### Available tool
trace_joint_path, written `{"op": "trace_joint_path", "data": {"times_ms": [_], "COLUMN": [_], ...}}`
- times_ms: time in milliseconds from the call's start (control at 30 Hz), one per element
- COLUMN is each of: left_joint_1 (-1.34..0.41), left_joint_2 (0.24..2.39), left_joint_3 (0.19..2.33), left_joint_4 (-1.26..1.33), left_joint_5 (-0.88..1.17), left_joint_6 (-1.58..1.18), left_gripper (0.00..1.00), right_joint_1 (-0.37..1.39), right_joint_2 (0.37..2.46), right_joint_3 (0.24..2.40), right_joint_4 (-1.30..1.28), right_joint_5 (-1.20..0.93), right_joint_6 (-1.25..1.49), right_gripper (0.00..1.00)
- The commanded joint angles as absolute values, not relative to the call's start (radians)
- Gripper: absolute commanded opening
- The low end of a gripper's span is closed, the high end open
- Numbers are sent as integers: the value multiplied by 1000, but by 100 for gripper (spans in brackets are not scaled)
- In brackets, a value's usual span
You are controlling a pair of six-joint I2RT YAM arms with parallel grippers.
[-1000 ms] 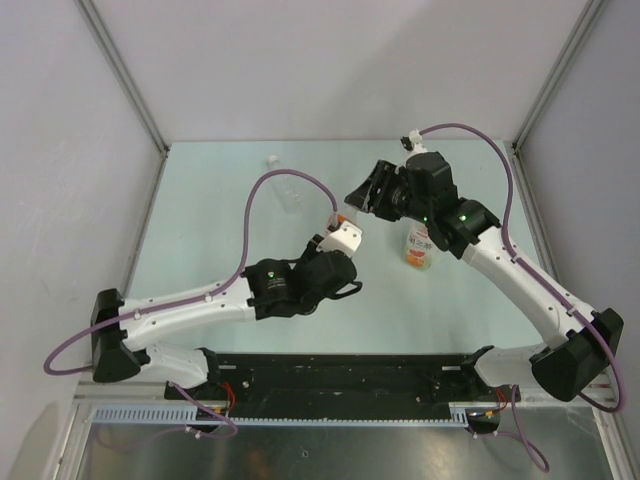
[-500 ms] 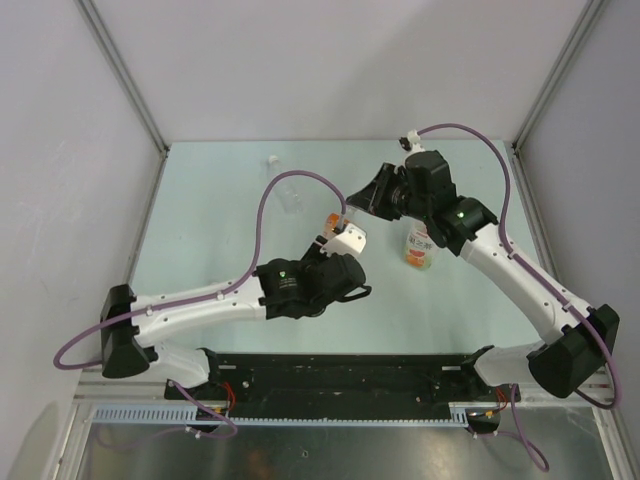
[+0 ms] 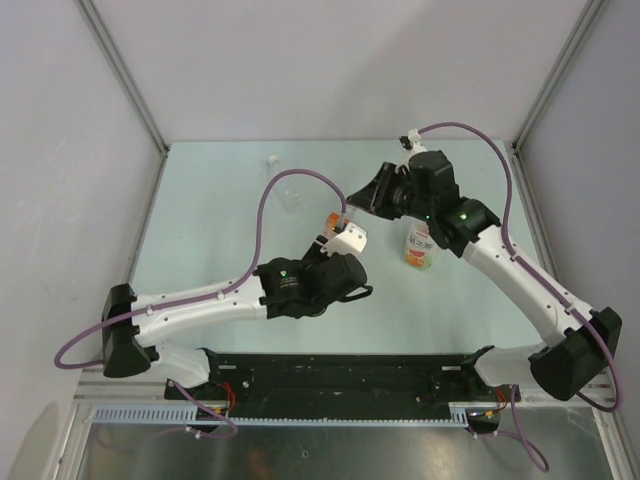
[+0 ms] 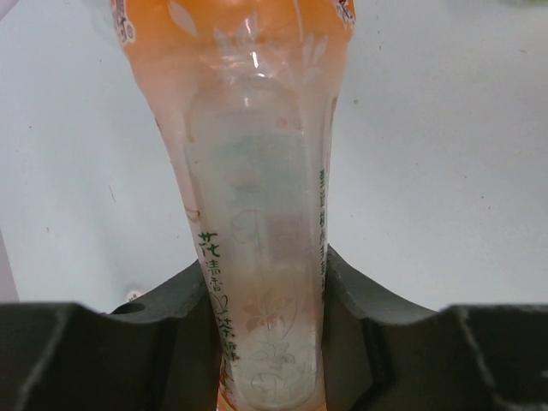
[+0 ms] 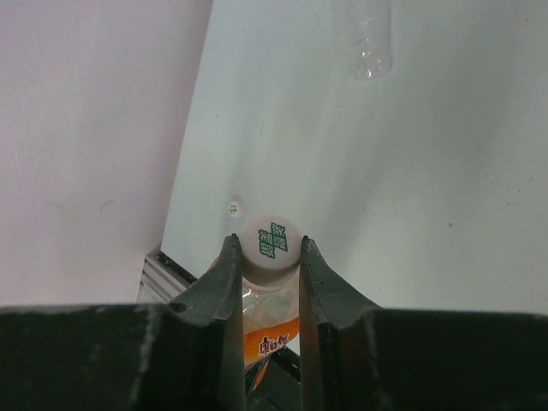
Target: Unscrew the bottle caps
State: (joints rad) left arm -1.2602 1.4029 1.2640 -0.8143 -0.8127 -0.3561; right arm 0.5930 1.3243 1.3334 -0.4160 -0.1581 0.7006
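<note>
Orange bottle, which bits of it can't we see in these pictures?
- Left wrist view: the orange plastic bottle runs off the top edge, so its cap is out of the picture.
- Right wrist view: the right tool hides most of the body below the small round white cap.
- Top view: the same tool covers the cap; only a bit of orange shows.

Pale mint table (image 3: 200,240), orange bottle (image 4: 257,94) with green lettering, white cap (image 5: 270,244) with green print

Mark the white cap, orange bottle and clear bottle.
white round plastic screw cap (image 5: 270,245), right wrist view, printed top.
orange plastic bottle (image 4: 257,257), left wrist view, narrow waist.
clear plastic bottle (image 5: 366,38), right wrist view, body.
</note>
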Motion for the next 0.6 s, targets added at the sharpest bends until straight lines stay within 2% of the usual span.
{"op": "trace_joint_path", "data": {"times_ms": [0,267,567], "left_joint_1": [-1269,-1238,-1137], "left_joint_2": [1380,1343,1179], "left_joint_3": [1315,1311,1193], "left_joint_4": [-786,-729,-538], "left_joint_5": [-754,-601,-273], "left_joint_6": [-363,-354,-343], "left_gripper": [0,0,0], "right_joint_1": [591,514,424], "right_joint_2": [1237,1158,1087], "right_joint_3": [1303,1163,1074], "right_joint_4": [-275,-94,29], "right_joint_5": [-268,-432,-528], "right_joint_6": [656,731,784], "right_gripper": [0,0,0]}}
